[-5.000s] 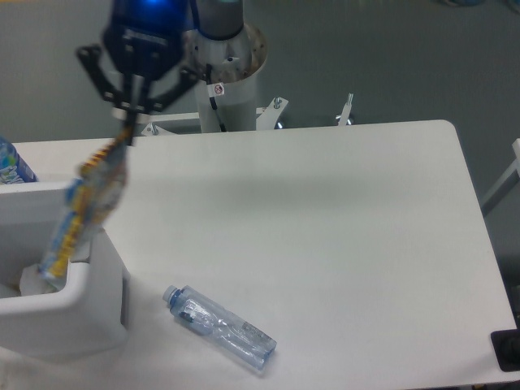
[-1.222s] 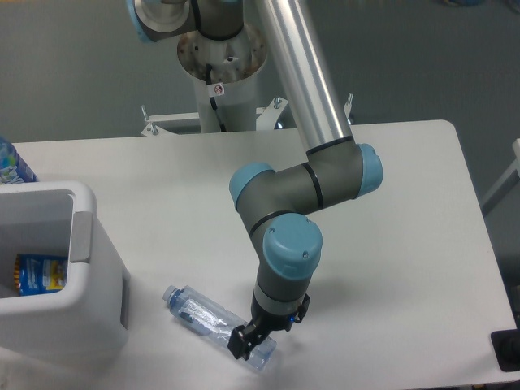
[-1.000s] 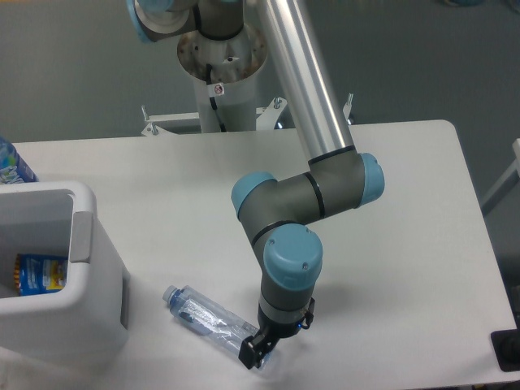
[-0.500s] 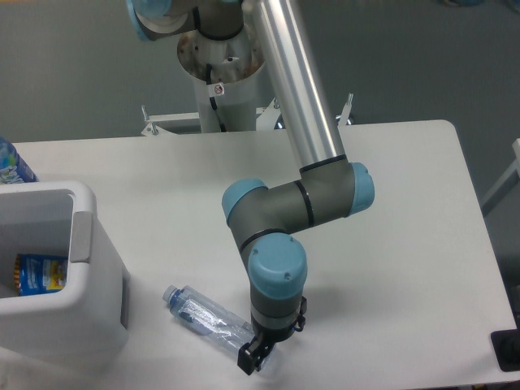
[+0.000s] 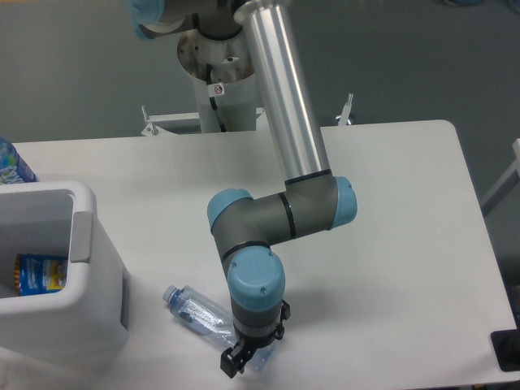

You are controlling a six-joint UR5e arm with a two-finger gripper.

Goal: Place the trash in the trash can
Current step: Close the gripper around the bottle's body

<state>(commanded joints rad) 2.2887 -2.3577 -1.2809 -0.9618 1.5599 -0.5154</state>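
Reaching down over the crushed bottle lying on the tabletop, the gripper is straddling its base; finger opening unclear. Next: closing, lifting toward the trash can, wrapper already inside.

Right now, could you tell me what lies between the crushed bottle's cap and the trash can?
In the fixed camera view, only bare white table lies between the crushed bottle's cap and the trash can; the gripper is at the bottle's far end.

A long polished silver tube arm joins grey cylindrical joints with light blue round caps. The small black two-finger gripper sits below. A white pedestal base carries a small red-ringed sticker.
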